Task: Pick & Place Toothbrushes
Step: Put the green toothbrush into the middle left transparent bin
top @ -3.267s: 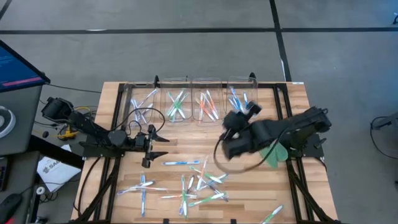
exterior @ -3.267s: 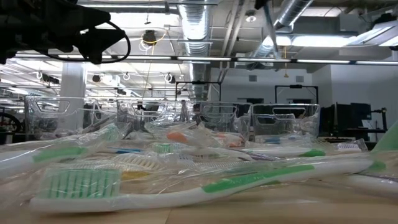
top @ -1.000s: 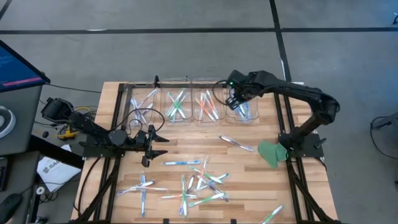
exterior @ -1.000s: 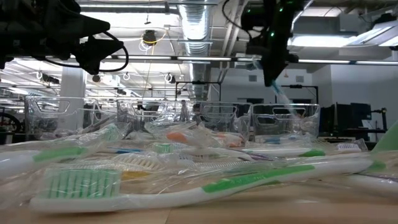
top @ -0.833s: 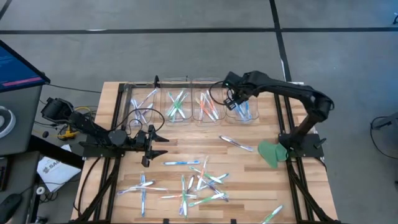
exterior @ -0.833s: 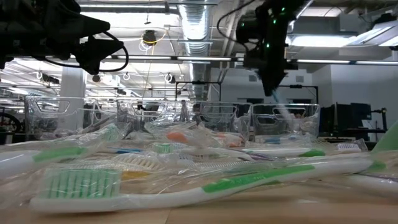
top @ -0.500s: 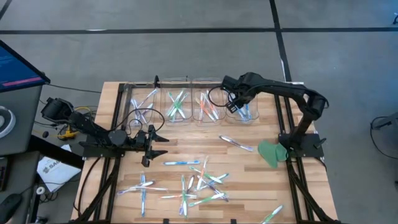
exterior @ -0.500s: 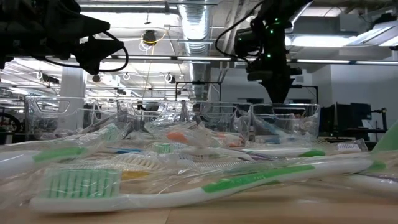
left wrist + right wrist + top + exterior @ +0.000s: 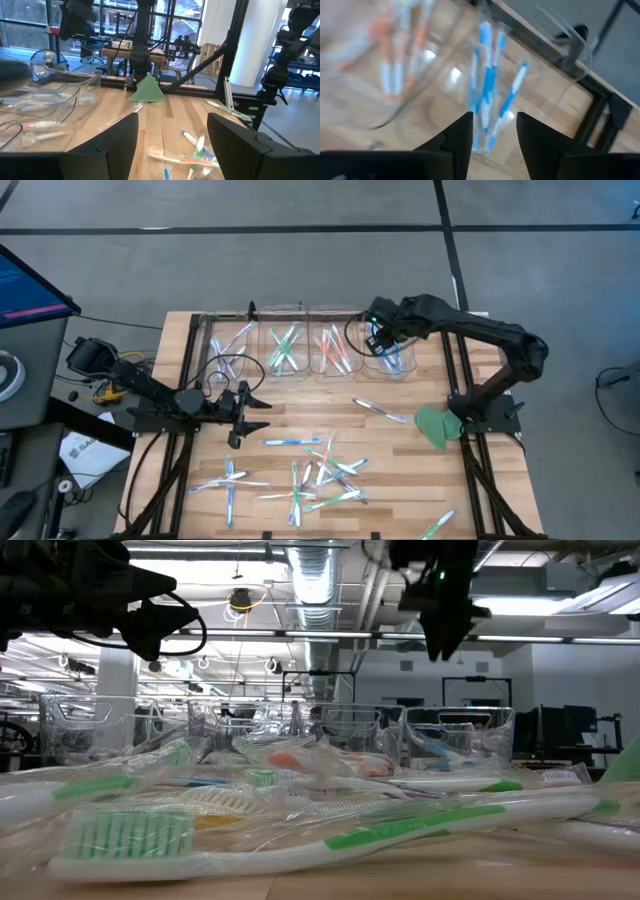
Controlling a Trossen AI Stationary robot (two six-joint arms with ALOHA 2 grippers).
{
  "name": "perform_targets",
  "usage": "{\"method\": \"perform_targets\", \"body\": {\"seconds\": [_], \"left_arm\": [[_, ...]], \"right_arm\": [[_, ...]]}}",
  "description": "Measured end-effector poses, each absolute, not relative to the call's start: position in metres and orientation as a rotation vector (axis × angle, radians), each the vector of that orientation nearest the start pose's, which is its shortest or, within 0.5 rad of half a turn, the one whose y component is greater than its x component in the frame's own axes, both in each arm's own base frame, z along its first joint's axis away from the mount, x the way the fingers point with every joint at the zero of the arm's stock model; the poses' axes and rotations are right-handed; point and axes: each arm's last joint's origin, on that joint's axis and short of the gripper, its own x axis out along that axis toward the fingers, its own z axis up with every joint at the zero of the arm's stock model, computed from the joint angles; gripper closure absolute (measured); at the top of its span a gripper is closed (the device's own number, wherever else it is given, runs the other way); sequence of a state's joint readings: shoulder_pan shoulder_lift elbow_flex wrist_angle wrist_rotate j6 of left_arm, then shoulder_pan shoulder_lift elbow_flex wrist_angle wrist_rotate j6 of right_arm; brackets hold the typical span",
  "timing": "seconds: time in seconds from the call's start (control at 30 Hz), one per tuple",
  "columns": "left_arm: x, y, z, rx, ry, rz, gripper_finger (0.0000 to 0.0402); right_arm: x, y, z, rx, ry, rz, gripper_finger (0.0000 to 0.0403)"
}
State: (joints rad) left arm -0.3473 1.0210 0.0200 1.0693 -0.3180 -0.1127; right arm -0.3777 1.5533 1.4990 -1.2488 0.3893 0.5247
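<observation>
Right now we have the right gripper [image 9: 378, 338] poised over the clear plastic bin [image 9: 388, 348] at the right end of the row along the far edge of the wooden slatted surface [image 9: 400, 470]. Its fingers [image 9: 462, 135] are parted with nothing between them, and the blue-accented toothbrushes [image 9: 487, 100] lie in that bin directly beneath. The remaining loose toothbrushes [image 9: 315, 475] are scattered across the near middle of the surface, well apart from our right gripper and on the near side of it. One blue-and-white toothbrush [image 9: 380, 412] lies alone between the bins and the pile, its long axis running slantwise across the boards; we judge that one nearest to the right arm. Our left gripper [image 9: 238, 412] waits raised at the left, fingers [image 9: 120, 135] spread and empty, just beside the pile's left fringe and nearer to most of it.
</observation>
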Motion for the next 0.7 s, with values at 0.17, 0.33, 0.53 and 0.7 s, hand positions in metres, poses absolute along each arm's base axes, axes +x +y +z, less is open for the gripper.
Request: {"method": "perform_targets", "body": {"seconds": [0.17, 0.33, 0.53, 0.7], "left_arm": [[0.153, -0.046, 0.161, -0.134, -0.059, -0.033, 0.0168], [0.153, -0.046, 0.161, -0.134, -0.059, -0.032, 0.0167], [0.153, -0.046, 0.16, -0.13, -0.048, -0.031, 0.0166], [0.153, -0.046, 0.156, -0.117, -0.011, -0.029, 0.0169]], "right_arm": [[0.262, -0.072, 0.342, 0.342, 1.065, -0.845, 0.0264], [0.267, -0.027, 0.345, 0.254, 1.069, -0.691, 0.0267], [0.27, 0.012, 0.338, 0.138, 1.137, -0.561, 0.0267], [0.268, 0.032, 0.338, 0.15, 1.134, -0.54, 0.0276]]}}
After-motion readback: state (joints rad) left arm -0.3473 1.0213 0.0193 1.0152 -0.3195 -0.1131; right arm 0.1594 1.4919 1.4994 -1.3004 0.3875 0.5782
